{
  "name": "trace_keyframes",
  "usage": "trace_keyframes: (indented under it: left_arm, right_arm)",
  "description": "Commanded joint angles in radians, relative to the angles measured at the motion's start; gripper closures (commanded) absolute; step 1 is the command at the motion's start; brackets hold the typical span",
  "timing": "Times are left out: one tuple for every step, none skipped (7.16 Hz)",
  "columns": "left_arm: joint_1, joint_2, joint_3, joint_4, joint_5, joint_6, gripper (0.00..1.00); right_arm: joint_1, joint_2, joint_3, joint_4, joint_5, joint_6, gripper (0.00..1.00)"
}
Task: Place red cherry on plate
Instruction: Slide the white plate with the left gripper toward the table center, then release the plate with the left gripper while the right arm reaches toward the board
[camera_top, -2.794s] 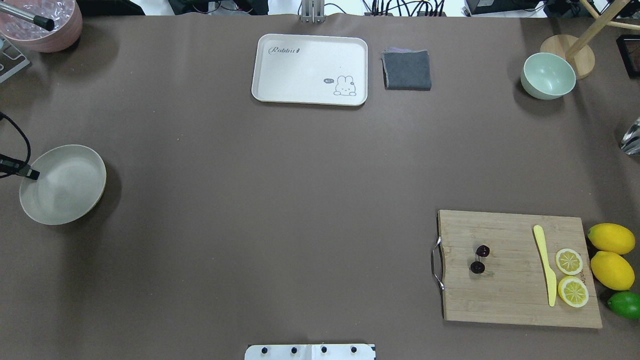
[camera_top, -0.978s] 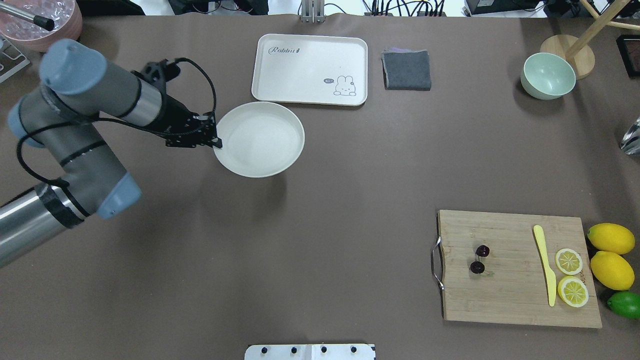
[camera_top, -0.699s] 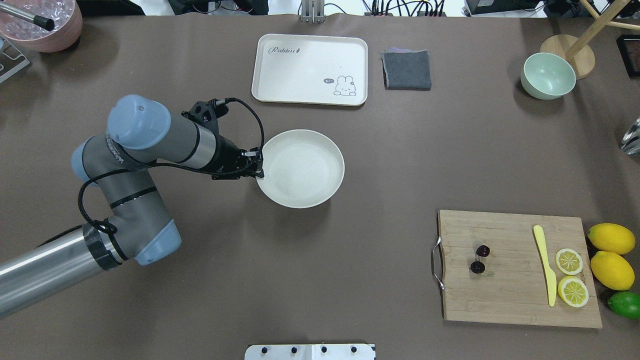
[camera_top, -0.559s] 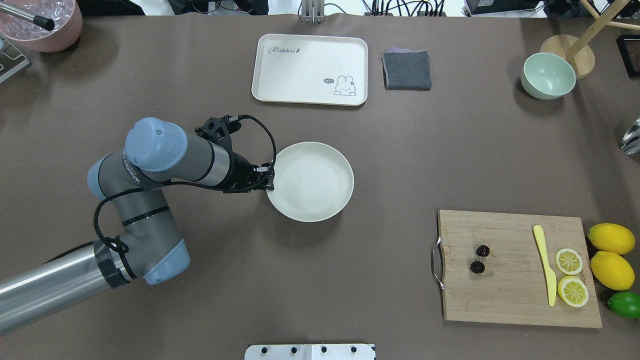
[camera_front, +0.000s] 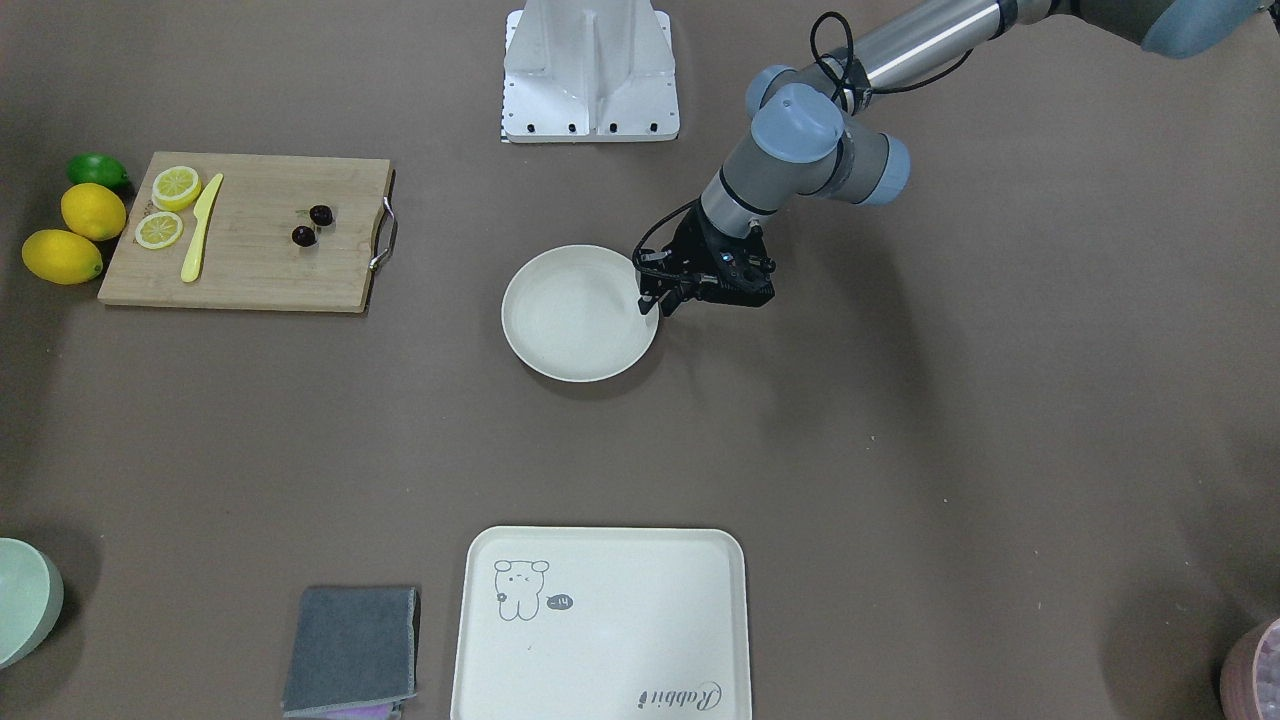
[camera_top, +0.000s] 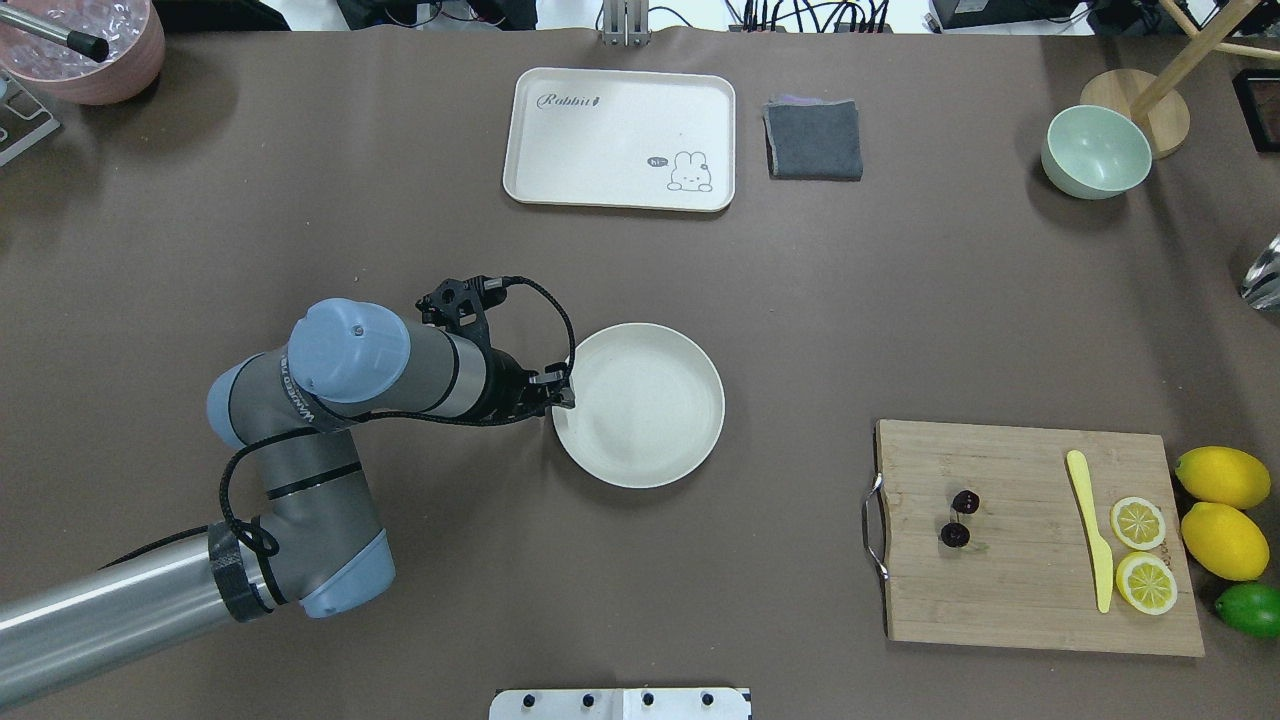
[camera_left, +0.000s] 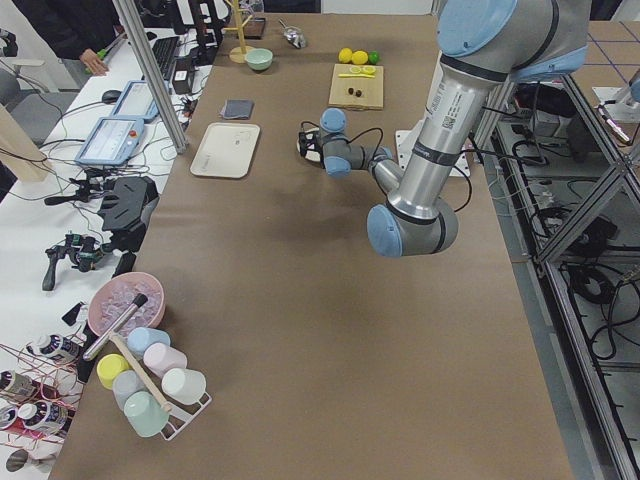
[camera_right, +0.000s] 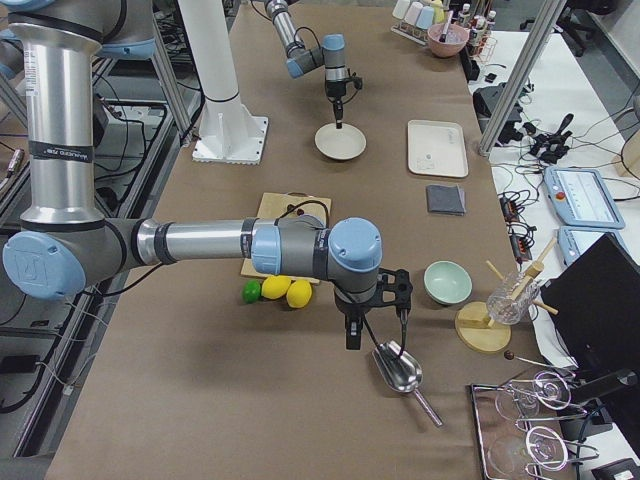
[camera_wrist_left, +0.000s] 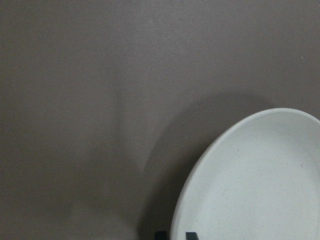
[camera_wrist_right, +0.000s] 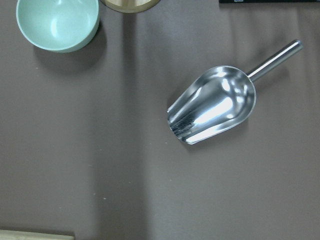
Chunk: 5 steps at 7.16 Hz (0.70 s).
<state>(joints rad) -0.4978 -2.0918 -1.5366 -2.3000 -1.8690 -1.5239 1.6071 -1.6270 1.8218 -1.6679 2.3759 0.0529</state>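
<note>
The round cream plate (camera_top: 650, 410) (camera_front: 570, 320) hangs at or just above the table's middle. My left gripper (camera_top: 563, 395) (camera_front: 655, 298) is shut on its left rim. In the left wrist view the plate's rim (camera_wrist_left: 200, 165) casts a shadow on the table top. The red cherry (camera_top: 960, 518) (camera_front: 312, 225), a dark pair, lies on the wooden cutting board (camera_top: 1010, 600) at the near right, far from the plate. My right gripper (camera_right: 352, 340) shows only in the exterior right view, above a metal scoop (camera_wrist_right: 212, 105); I cannot tell whether it is open or shut.
On the board lie a yellow knife (camera_top: 1090, 530) and two lemon slices (camera_top: 1140, 550). Two lemons (camera_top: 1222, 510) and a lime (camera_top: 1250, 608) sit to its right. A rabbit tray (camera_top: 620, 138), grey cloth (camera_top: 814, 140) and mint bowl (camera_top: 1096, 152) stand at the back.
My left arm has carried the plate from the table's left edge to the middle, ending nearer and further right. The cherries have not moved.
</note>
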Motion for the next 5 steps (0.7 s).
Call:
trace_keyframes:
  left_arm:
    - [-0.088, 0.012, -0.011, 0.001, -0.007, 0.031, 0.02]
    - [-0.141, 0.048, -0.026, 0.001, -0.016, 0.188, 0.02]
    - [-0.219, 0.07, -0.025, 0.007, -0.08, 0.32, 0.02]
    - [-0.285, 0.12, -0.028, 0.002, -0.113, 0.333, 0.02]
    - [-0.345, 0.14, -0.028, 0.002, -0.163, 0.379, 0.02]
  right_arm:
    - [-0.178, 0.001, 0.171, 0.011, 0.006, 0.249, 0.0]
    - [-0.244, -0.011, 0.194, 0.11, 0.009, 0.356, 0.0]
    - [-0.33, -0.048, 0.195, 0.255, 0.002, 0.483, 0.0]
    - [-0.414, -0.066, 0.195, 0.369, -0.016, 0.646, 0.0]
    - [-0.494, -0.089, 0.195, 0.458, -0.05, 0.791, 0.0]
